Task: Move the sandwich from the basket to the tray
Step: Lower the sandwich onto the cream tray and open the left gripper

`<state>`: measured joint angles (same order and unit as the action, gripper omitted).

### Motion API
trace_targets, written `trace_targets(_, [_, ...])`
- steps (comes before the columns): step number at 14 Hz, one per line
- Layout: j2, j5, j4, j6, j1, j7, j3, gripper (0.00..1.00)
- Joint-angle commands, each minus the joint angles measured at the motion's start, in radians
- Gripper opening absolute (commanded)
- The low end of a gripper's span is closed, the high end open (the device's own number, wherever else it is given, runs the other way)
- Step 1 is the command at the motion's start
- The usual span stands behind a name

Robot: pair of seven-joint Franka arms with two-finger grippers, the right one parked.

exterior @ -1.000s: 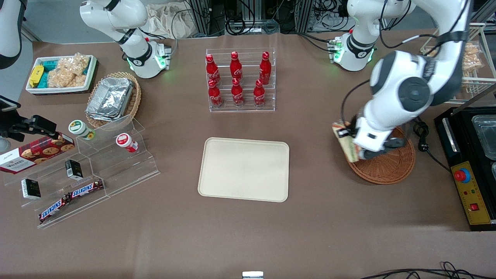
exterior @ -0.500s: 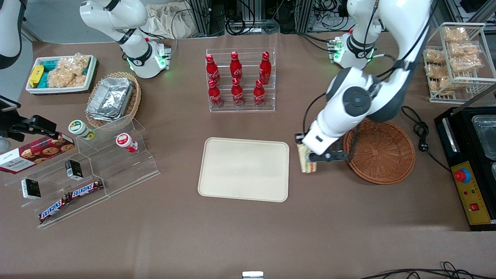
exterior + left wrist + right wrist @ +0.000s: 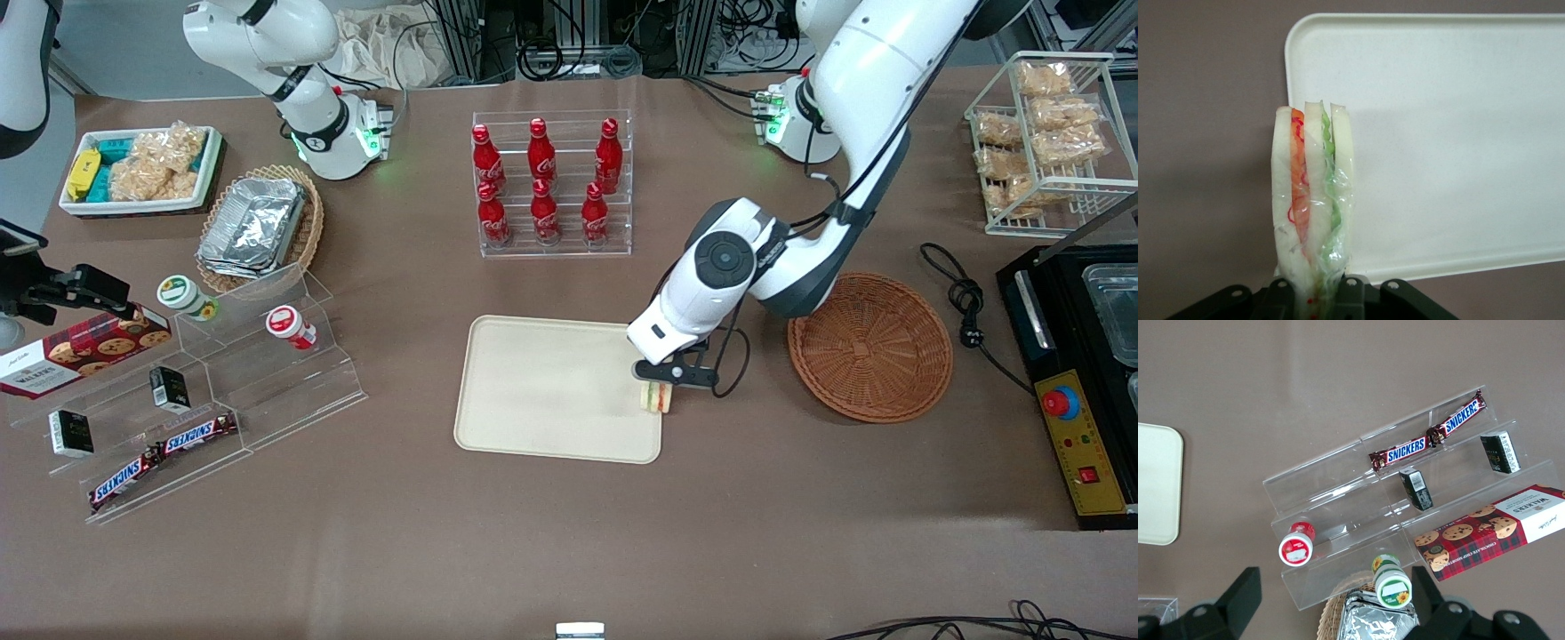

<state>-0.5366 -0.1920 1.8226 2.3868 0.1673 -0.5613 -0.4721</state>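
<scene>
fingers (image 3: pixel 660 384) clamped on sandwich (image 3: pixel 1313 213) | above tray (image 3: pixel 533 391) edge

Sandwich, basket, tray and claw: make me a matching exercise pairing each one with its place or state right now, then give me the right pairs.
Column one:
1. sandwich
2. basket
3. tray
4. claw

Column two:
A. lies flat on the table, nearer the front camera than the red bottles
B. holds nothing, toward the working arm's end of the table
C. shut on a wrapped wedge, over the tray's edge nearest the basket
D. held upright, its orange and green layers showing

Right pairs: 1-D, 2-B, 3-A, 4-C
</scene>
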Motion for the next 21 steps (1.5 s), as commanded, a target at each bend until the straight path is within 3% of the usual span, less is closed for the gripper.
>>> trace_targets(1, [-0.065,-0.063,-0.039,0.052,0.009,-0.008,0.001,0.3])
trace_targets(3, [-0.088,-0.072,-0.04,0.094,0.009,-0.009,0.003,0.54])
trace_targets(5, [-0.091,-0.072,-0.04,0.097,0.009,-0.009,0.003,0.59])
trace_targets(10, [-0.005,-0.061,-0.031,0.085,-0.008,-0.122,0.004,0.99])
trace_targets(17, [0.24,-0.032,-0.037,-0.096,-0.192,-0.173,-0.005,0.99])
trace_targets(19, [0.302,0.029,-0.046,-0.197,-0.218,-0.113,-0.002,0.99])
trace_targets(21, [0.32,0.141,-0.127,-0.352,-0.218,0.005,0.006,0.99])
